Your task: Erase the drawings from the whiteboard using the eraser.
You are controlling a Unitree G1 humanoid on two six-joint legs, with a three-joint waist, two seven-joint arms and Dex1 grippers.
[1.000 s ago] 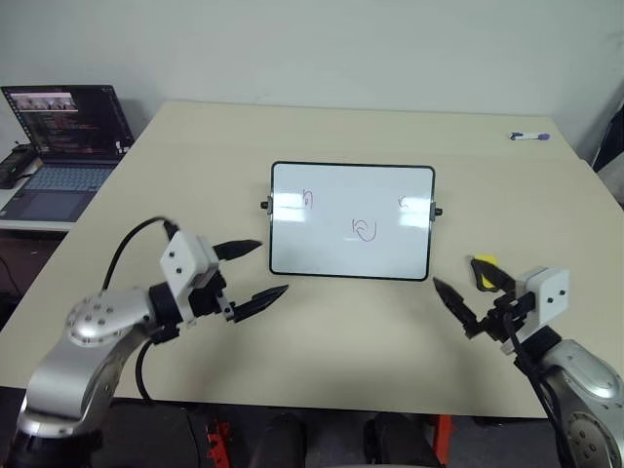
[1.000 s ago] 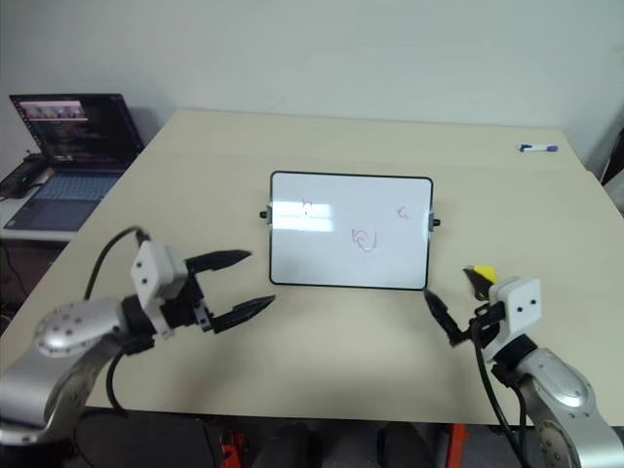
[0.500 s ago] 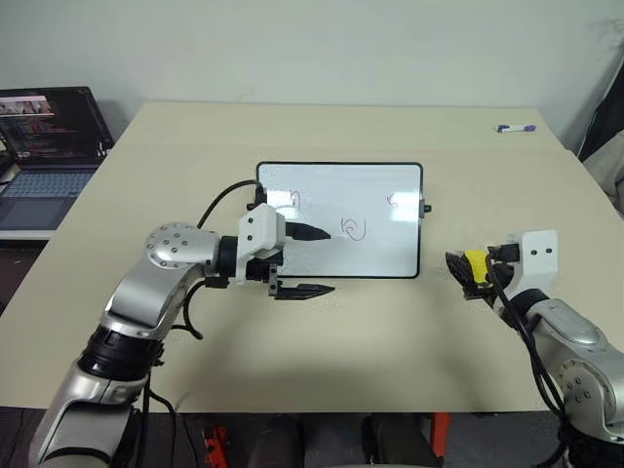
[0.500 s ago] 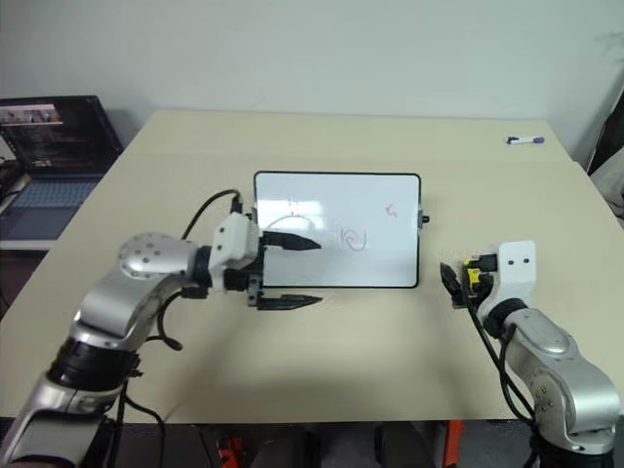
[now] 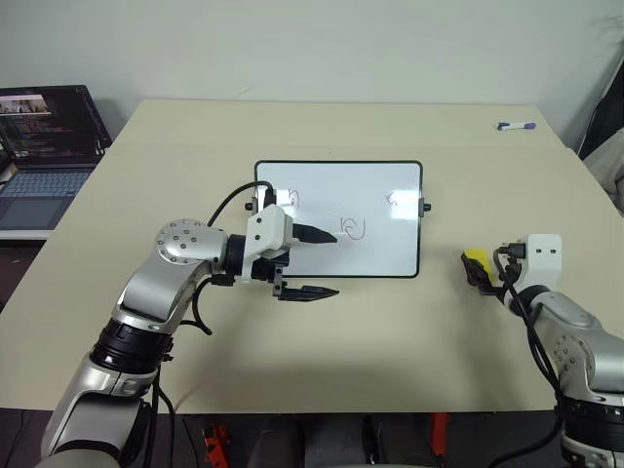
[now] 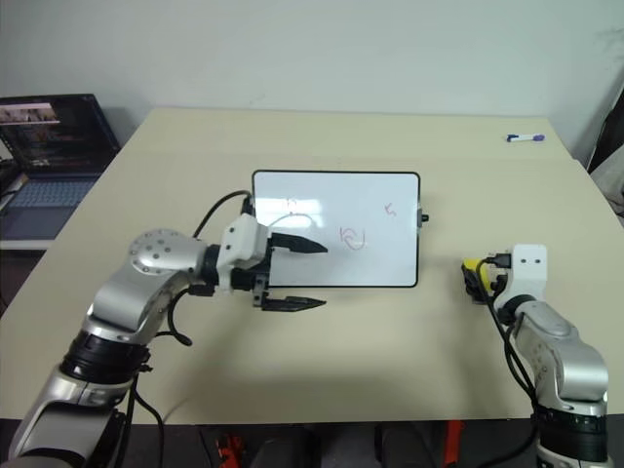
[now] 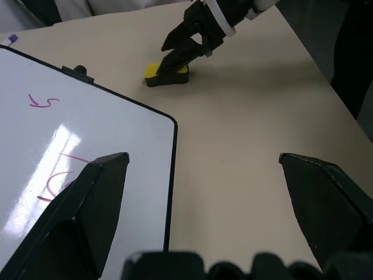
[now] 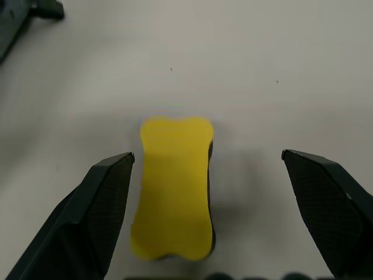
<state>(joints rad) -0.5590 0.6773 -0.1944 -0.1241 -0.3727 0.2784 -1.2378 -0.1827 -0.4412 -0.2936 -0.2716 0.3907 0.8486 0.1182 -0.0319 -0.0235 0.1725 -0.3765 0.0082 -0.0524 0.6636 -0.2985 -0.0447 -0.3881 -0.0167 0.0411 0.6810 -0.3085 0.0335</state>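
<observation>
A: Head views first. What has changed?

B: Over the last second the left gripper (image 5: 314, 262) swung in from the near worktop (image 5: 390, 351) to the board (image 5: 390, 210). Its fingers are spread wide and hold nothing, one over the board's near left part, the other over the worktop just off the near edge. The right gripper (image 7: 185, 51) went forward to the eraser (image 5: 475, 259), which lies on the worktop to the right of the board and apart from it.

A: Meaning for the task?

B: In my judgement the pick-up is about to begin. The drawings (image 5: 352, 228) are untouched, a swirl near the middle and two small marks toward the far edge.

A: Left wrist view?

B: Board corner and black frame between its open fingers, bare worktop beyond, right fingers poised over the eraser.

A: Right wrist view?

B: Fingers fully apart, empty, with the eraser between them and a gap on each side.

A: Room to move?

B: Open worktop all round the eraser. The marker (image 5: 514, 127) is well away at the far right edge, the laptop (image 5: 44, 136) off the left side. The left gripper over the board may crowd the wiping path
</observation>
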